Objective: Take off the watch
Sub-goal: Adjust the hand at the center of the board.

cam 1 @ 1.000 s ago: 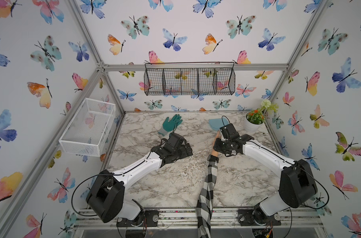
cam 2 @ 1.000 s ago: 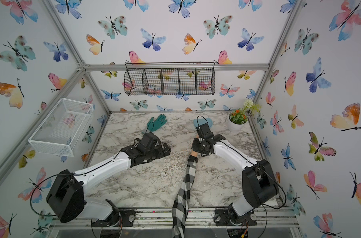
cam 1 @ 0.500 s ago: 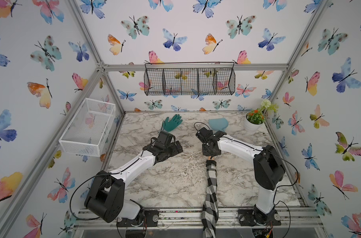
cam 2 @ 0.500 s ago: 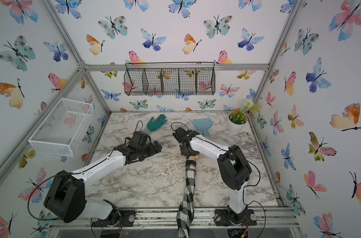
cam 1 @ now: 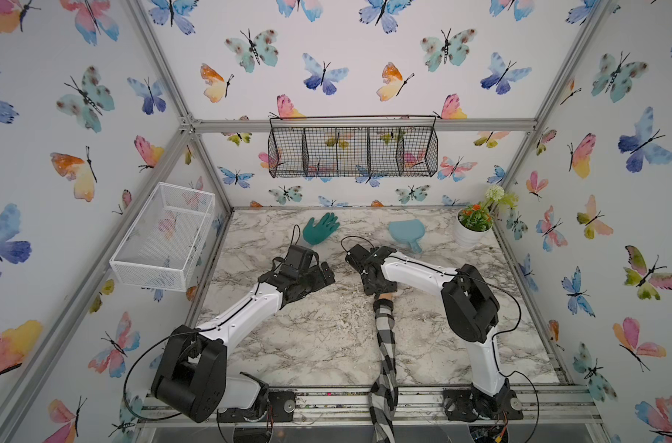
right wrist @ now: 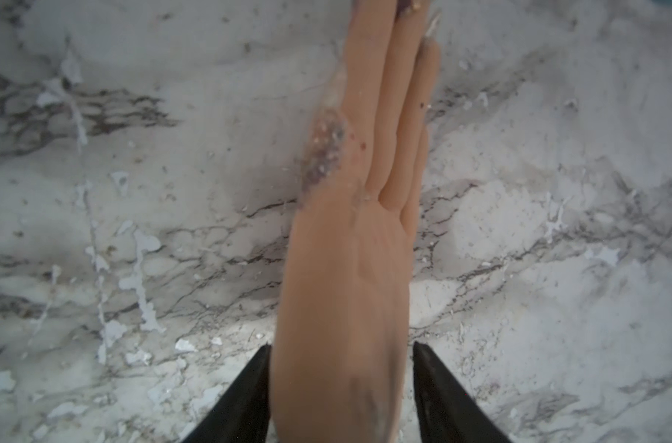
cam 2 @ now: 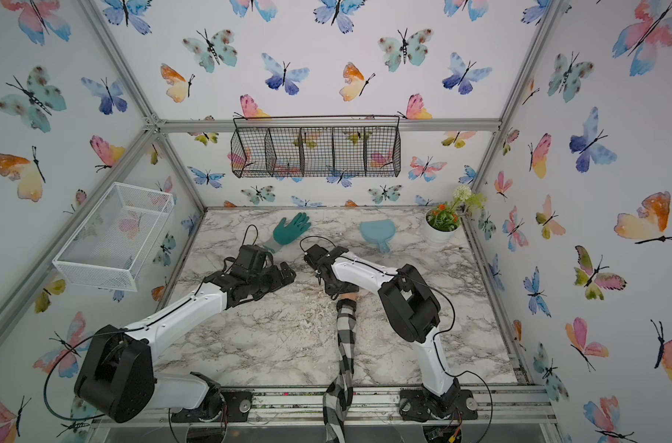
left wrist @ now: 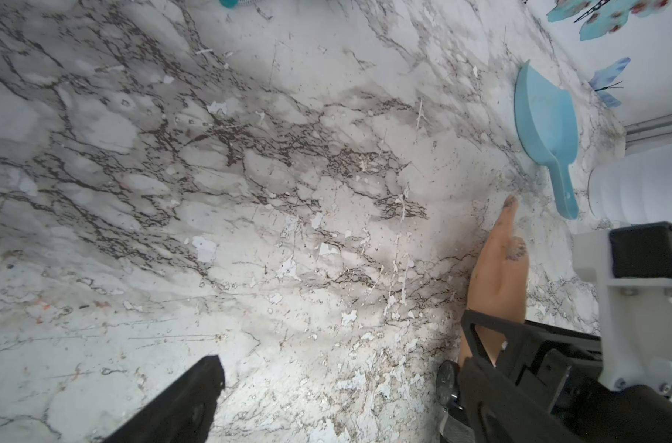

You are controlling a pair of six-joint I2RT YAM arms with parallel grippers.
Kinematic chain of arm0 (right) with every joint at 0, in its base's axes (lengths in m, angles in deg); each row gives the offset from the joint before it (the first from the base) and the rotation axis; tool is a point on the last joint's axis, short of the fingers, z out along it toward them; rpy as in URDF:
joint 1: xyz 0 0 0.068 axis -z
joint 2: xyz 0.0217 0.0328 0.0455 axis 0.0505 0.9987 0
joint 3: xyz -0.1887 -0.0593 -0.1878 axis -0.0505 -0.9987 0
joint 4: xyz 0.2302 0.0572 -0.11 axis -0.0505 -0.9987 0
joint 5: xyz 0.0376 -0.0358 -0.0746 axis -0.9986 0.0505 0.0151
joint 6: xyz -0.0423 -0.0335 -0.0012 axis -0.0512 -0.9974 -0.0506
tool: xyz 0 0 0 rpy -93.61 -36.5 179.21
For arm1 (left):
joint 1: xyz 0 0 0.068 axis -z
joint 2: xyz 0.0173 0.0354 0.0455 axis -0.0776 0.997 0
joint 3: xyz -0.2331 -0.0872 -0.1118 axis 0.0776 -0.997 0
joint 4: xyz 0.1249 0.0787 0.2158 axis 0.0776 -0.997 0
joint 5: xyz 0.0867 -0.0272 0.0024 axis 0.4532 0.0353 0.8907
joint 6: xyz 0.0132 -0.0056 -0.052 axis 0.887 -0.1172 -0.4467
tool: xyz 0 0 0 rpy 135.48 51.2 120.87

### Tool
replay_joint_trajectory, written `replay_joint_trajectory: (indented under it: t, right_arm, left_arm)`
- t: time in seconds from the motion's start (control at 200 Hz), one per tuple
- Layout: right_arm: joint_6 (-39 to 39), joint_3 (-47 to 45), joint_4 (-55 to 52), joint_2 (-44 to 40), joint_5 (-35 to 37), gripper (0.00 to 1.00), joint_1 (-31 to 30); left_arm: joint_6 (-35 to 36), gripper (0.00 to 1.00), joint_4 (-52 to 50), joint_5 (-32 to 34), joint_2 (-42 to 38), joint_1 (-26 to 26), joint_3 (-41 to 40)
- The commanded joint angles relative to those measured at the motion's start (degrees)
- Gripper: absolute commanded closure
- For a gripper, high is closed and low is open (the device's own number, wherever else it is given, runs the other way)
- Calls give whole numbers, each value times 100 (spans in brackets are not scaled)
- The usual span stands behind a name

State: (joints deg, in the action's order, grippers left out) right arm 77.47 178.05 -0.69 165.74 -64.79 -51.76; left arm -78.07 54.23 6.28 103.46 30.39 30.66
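A skin-coloured mannequin hand (right wrist: 349,268) lies flat on the marble table, its arm in a black-and-white checked sleeve (cam 1: 386,345). The watch (left wrist: 446,381) shows best in the left wrist view: a black round dial at the wrist, partly behind a black finger. Both top views show it as a dark band just nearer than my right gripper (cam 1: 378,287). That gripper (right wrist: 340,347) straddles the hand near the wrist, jaws apart, with a gap on one side. My left gripper (cam 1: 319,274) hovers open to the left of the hand, nothing between its fingers (left wrist: 188,402).
A green glove (cam 1: 321,228) and a blue scoop (cam 1: 405,232) lie at the back of the table, with a white flower pot (cam 1: 468,230) in the back right corner. A white mesh basket (cam 1: 165,234) hangs on the left wall, a black wire basket (cam 1: 353,153) on the back wall.
My right gripper has moved left and nearer along the hand to the wrist, and its jaws have opened. The sleeve has swung more upright. My left gripper has drawn back a little, still open.
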Motion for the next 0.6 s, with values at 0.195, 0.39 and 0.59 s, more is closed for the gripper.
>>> replay_joint_trajectory:
  t: [0.195, 0.39, 0.59]
  right_arm:
    - [32, 251, 66, 101, -388, 29, -220]
    - [-43, 114, 580, -209, -850, 29, -229]
    - [-150, -159, 770, -835, -853, 27, -214]
  left_arm:
    - [141, 0, -59, -52, -197, -98, 48]
    - [211, 0, -144, -52, -119, -120, 148]
    - [337, 0, -153, -296, -16, -121, 187]
